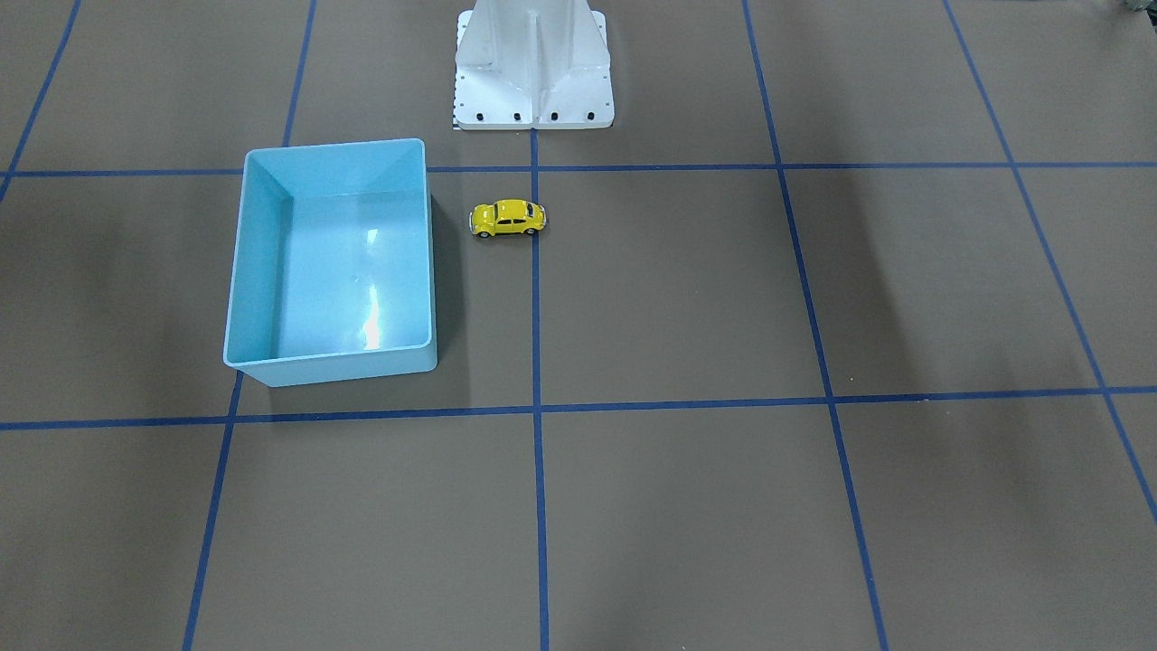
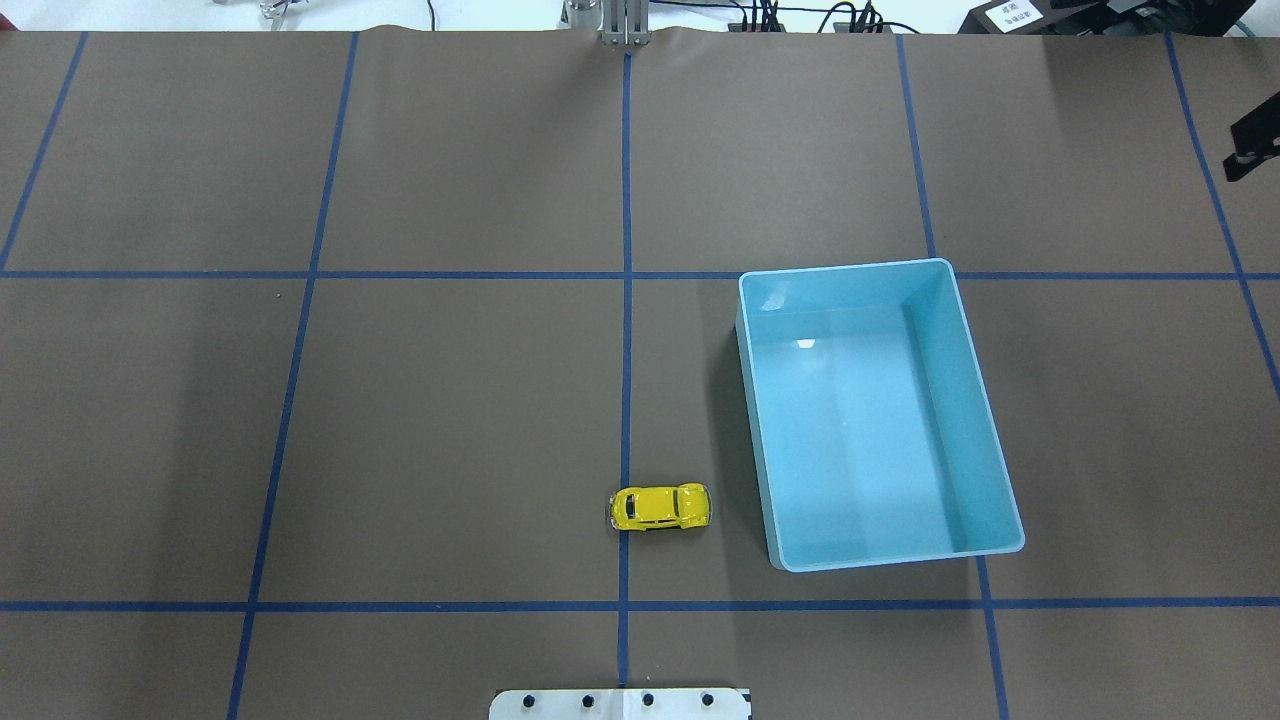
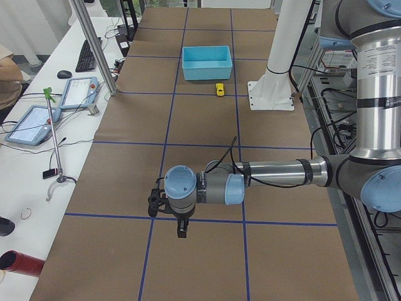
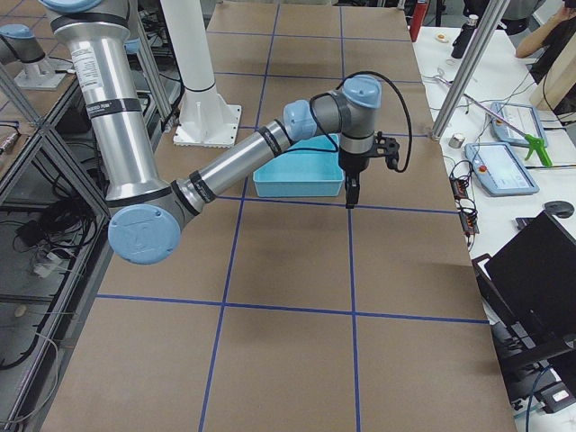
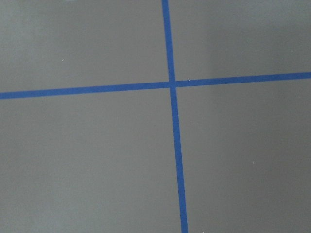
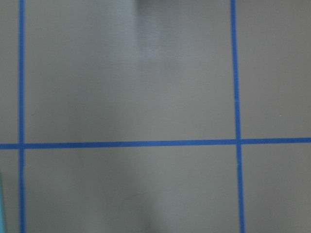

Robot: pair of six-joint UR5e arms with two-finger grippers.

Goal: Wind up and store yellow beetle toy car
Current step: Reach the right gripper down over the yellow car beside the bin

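A: Two questions. Where was the yellow beetle toy car [image 2: 660,507], and what were the grippers doing?

B: The car stood on its wheels on the bench [image 2: 450,400], side-on to the robot. One end sat over the blue tape line [image 2: 626,300] down the middle. It was just left of the light blue bin [image 2: 990,470], by the bin's near-left corner and apart from it, not far from the white robot base [image 1: 533,68].

A: And the grippers?

B: The left gripper [image 3: 182,231] hung pointing down over the bench's left end, well apart from the car. The right gripper [image 4: 349,193] hung pointing down on the bin's right side. Both showed only from the side cameras, and both were spread wide open.
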